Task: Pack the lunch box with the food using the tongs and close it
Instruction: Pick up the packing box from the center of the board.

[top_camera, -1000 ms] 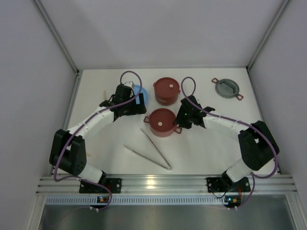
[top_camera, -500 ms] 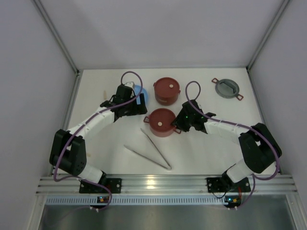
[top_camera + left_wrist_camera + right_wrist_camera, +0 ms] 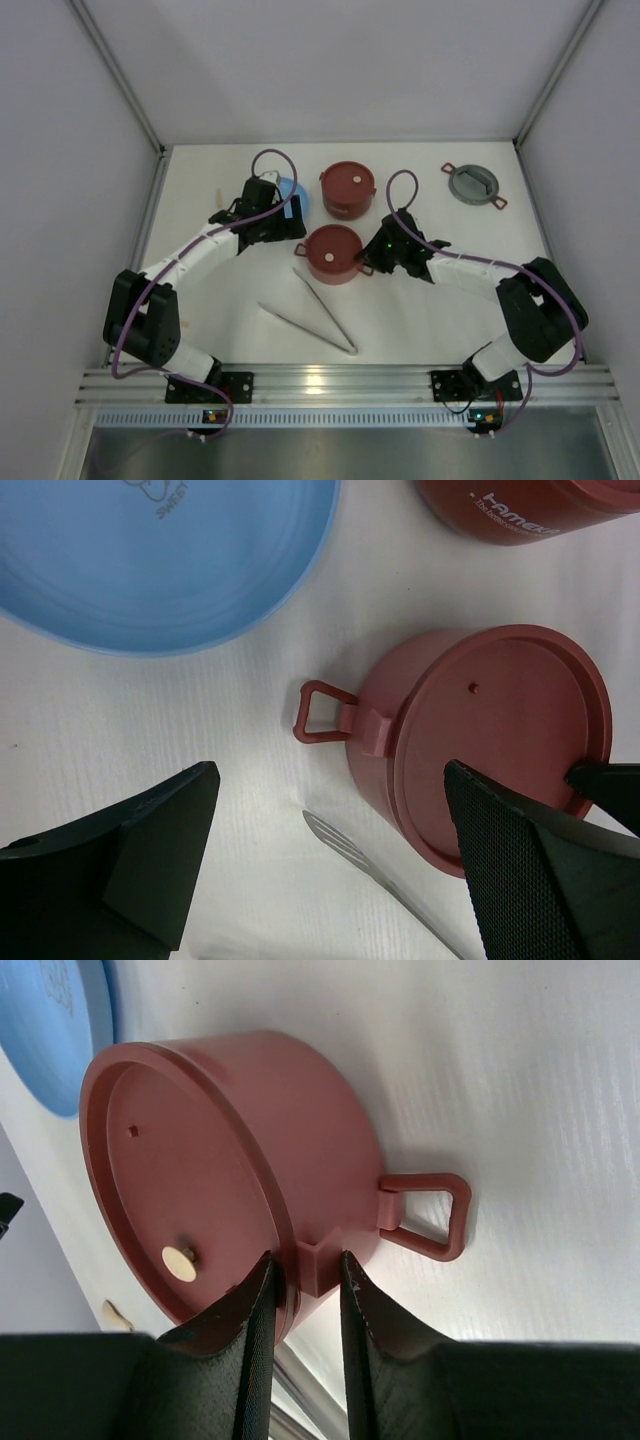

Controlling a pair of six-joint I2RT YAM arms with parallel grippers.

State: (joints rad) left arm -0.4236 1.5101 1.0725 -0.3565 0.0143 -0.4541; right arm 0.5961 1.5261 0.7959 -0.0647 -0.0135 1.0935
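Note:
The lunch box stands in parts: a near lidded dark-red bowl (image 3: 335, 254) (image 3: 500, 730) (image 3: 220, 1160), a far lidded bowl (image 3: 347, 189) and the grey two-eared cover (image 3: 473, 184). My right gripper (image 3: 372, 260) (image 3: 305, 1258) is shut on the near bowl's right rim, one finger on the lid's edge and the other against the ear bracket. My left gripper (image 3: 287, 228) (image 3: 330, 780) hangs open left of that bowl, holding nothing. The silver tongs (image 3: 310, 315) (image 3: 350, 845) lie on the table in front of the bowl. No food shows.
A light-blue plate (image 3: 296, 195) (image 3: 170, 560) lies under the left wrist, beside the far bowl (image 3: 530, 510). The near bowl's loop ear (image 3: 430, 1215) sticks out to the right of my fingers. White walls close in the table on three sides.
My right gripper has slid left to the near bowl's right rim and narrowed its jaws onto it. The left arm and the tongs have not moved.

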